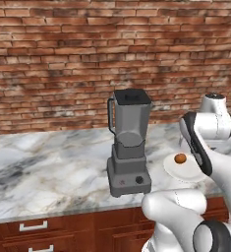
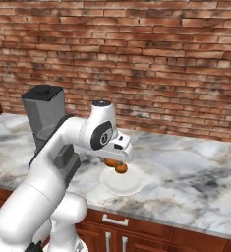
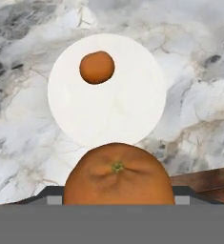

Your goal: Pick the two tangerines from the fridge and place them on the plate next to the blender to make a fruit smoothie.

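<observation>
Hand view: a big tangerine (image 3: 118, 174) sits right at the bottom, held in the claw (image 3: 118, 198), which is closed on it, high over the white plate (image 3: 127, 114). The other tangerine (image 3: 97, 67) lies on the plate, near its rim. The plate rests on the marble counter (image 3: 199, 95). In the left base view the plate (image 1: 178, 172) is just beside the grey blender (image 1: 129, 142). A brick wall (image 1: 87, 54) stands behind the counter.

One tangerine (image 1: 180, 158) lies on the plate (image 1: 178, 172) beside the blender (image 1: 129, 142)
</observation>
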Robot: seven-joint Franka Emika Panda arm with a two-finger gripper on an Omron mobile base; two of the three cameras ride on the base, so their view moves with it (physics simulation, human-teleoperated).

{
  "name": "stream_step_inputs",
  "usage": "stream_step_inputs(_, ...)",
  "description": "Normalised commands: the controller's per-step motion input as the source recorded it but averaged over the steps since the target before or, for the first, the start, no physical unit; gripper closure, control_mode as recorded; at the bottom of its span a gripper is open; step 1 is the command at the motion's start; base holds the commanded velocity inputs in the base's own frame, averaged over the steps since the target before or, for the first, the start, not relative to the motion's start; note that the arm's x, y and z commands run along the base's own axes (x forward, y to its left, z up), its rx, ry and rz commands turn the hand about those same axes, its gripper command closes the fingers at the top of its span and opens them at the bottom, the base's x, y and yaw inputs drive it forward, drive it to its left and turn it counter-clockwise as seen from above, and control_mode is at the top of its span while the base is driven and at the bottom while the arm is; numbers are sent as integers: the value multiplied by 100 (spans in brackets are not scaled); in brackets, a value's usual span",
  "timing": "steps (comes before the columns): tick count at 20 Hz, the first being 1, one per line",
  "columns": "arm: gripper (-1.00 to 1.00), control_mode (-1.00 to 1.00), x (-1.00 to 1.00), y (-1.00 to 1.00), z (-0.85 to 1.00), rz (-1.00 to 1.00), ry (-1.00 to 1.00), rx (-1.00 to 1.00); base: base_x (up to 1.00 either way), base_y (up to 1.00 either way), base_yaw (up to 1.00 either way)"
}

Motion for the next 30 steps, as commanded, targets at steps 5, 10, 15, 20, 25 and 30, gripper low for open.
stream_step_inputs(5, 100, -100, 37, -29, -90, 0, 0, 10, 0, 0, 0)
stream_step_inputs(10, 100, -100, 56, 0, -75, 2, -1, -1, 0, 0, 0)
stream_step_inputs(15, 100, -100, 13, 0, -72, 6, 0, -12, 0, 0, 0)
stream_step_inputs(20, -100, -100, 8, 0, -28, 1, -1, -4, 0, 0, 0)
stream_step_inputs(25, -100, -100, 14, 0, 5, 0, 0, 0, 0, 0, 0)
stream_step_inputs(30, -100, -100, -5, -4, 73, 0, -1, 0, 0, 0, 0)
